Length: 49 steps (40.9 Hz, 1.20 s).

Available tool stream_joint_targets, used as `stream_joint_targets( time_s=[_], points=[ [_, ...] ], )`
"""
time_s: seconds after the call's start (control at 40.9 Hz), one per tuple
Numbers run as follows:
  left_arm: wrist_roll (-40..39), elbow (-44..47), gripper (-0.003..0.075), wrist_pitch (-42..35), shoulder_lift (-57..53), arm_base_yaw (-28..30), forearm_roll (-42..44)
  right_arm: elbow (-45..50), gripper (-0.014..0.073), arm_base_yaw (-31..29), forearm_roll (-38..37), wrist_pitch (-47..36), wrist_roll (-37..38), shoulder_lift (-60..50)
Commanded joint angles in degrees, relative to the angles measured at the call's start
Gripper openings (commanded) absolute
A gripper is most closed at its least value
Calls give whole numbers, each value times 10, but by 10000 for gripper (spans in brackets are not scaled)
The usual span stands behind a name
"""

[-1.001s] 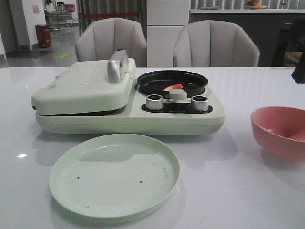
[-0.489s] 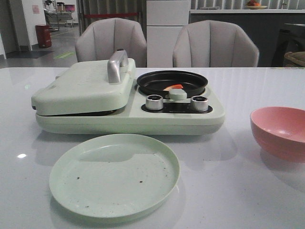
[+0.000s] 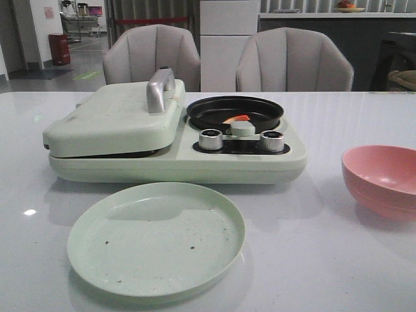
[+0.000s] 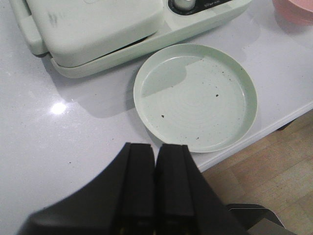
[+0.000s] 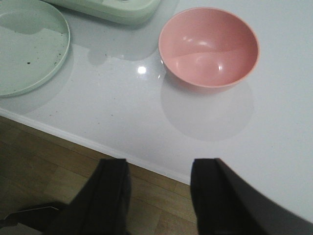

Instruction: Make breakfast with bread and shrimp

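Left arm parked, right arm moving, both off the counter [image 3: 325, 260] edge: left pincer [image 4: 155, 191] pressed together, empty; right pincer [image 5: 159, 196] wide, empty. Round pale-green plate [image 3: 156, 237] bare. Small orange-red shrimp [image 3: 237, 119] sits in the black pan [image 3: 214, 114]. Bread unseen, possibly under the closed pale-green lid [image 3: 114, 117]. Risk: shrimp overcooks; lid handle slips.

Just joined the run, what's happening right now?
Nothing is being handled. The left gripper is shut and empty near the table edge by the green plate; the right gripper is open, short of the pink bowl. The shrimp lies in the black pan. The cooker lid is closed; no bread visible.
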Motion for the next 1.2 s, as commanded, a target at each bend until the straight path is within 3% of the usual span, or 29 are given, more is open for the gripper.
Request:
stream_joint_targets(
  time_s=[0.0,0.415,0.489,0.733,0.879,1.172],
  points=[
    [-5,-15,101,-37,1,-3,-5,-6,409,-1,-2,-48,19,-16],
    [-5,-15,101,-37,1,-3,-5,7,400,-1,-3,-45,30,-22],
    [-5,-15,101,-37,1,-3,-5,7,346,-1,2,-48,30,-22],
    [-8,-15,102,-37,1,-3,5,9,37,-1,5,-53,30,-22],
    [-65,-15,102,-37,1,11,35,18,47,-1,5,-62,30,-22],
    [-65,-15,102,-37,1,17,41,20,47,-1,5,-69,30,-22]
  ],
)
